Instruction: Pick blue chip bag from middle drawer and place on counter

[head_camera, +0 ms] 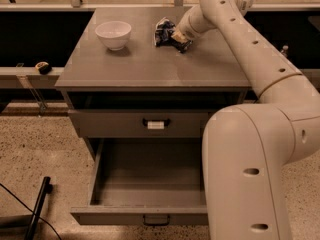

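The blue chip bag (163, 30) is no longer in the middle drawer (150, 184), which stands pulled out and shows only its bare grey floor. The bag is up at the counter (150, 66), in the back part, a little right of the centre line, and the white bowl (113, 34) sits well apart on its left.

Your hand (178, 36) is at the right side of the bag and touches it. The arm reaches in from the right, across the right back corner of the counter. So the bag lies to the left of the hand, on the bowl side.

You cannot tell from here whether the hand is closed on the bag or has let it go. You also cannot tell if the bag rests with its full weight on the counter. The bag is crumpled and shows no clear long axis.

I judge the placing is nearly done. If you release, draw the hand away to the right and upward, the way the arm came, so that you do not drag the bag toward the bowl.
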Motion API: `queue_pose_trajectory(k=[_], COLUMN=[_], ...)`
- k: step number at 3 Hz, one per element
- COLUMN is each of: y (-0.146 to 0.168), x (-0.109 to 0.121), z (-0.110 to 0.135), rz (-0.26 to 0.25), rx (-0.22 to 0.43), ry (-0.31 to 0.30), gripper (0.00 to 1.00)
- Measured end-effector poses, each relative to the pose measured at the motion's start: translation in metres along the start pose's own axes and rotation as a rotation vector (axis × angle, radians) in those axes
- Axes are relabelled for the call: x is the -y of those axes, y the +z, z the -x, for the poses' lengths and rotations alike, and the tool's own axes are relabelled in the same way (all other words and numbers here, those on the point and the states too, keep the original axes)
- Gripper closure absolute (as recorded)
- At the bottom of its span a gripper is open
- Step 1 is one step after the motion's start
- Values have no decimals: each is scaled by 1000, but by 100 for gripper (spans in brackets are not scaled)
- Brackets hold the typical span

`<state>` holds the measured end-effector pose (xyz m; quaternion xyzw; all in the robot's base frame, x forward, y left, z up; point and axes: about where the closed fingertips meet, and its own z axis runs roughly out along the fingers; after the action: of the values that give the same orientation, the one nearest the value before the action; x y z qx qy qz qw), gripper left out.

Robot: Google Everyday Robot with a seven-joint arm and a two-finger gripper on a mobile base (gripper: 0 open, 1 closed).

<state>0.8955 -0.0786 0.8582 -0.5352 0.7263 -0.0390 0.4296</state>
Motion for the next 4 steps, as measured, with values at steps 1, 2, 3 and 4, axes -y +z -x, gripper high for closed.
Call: queue_pose_trajectory(k=[1,2,3,4], y=[0,0,0,0], x=[0,0,0,0], z=[0,0,0,0], rz=[0,0,0,0], rx=[0,0,0,0], ry=[0,0,0,0], gripper=[76,52,29,6])
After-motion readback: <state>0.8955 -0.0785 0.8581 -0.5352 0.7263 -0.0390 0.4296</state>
